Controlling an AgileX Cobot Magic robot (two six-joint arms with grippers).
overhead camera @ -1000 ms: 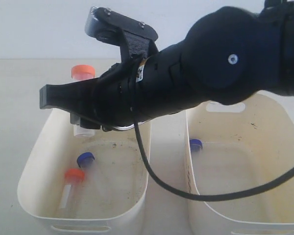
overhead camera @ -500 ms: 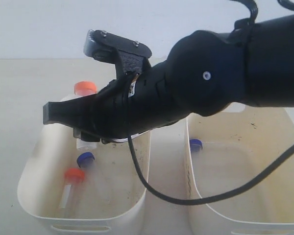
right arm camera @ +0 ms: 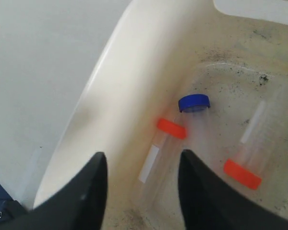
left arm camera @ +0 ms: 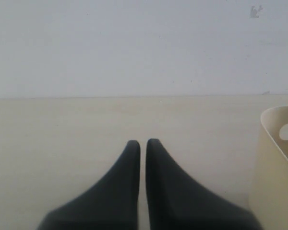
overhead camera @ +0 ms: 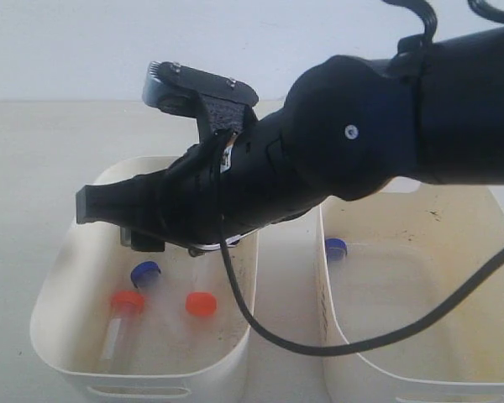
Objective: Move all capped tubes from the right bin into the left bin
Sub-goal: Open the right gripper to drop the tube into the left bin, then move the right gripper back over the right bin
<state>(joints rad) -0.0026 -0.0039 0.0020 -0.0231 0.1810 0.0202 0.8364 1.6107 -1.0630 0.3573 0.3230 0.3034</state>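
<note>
My right gripper [overhead camera: 109,222] reaches across and hovers open over the left bin [overhead camera: 151,371], with nothing between its fingers [right arm camera: 141,158]. Three capped tubes lie on that bin's grimy floor: a blue-capped one [overhead camera: 146,273] [right arm camera: 194,102], an orange-capped one [overhead camera: 126,300] [right arm camera: 172,128] and a second orange-capped one [overhead camera: 202,304] [right arm camera: 242,174]. One blue-capped tube [overhead camera: 336,248] lies in the right bin [overhead camera: 378,374] against its left wall. My left gripper [left arm camera: 143,143] is shut and empty above the bare table; it does not show in the exterior view.
The two bins stand side by side with a narrow gap between them. My right arm and its black cable [overhead camera: 260,323] hang over the gap and hide much of both bins. A bin's rim [left arm camera: 278,139] shows beside my left gripper.
My right gripper held an orange-capped tube upright over the left bin, lowered it and opened. That tube now lies on the bin's floor.
</note>
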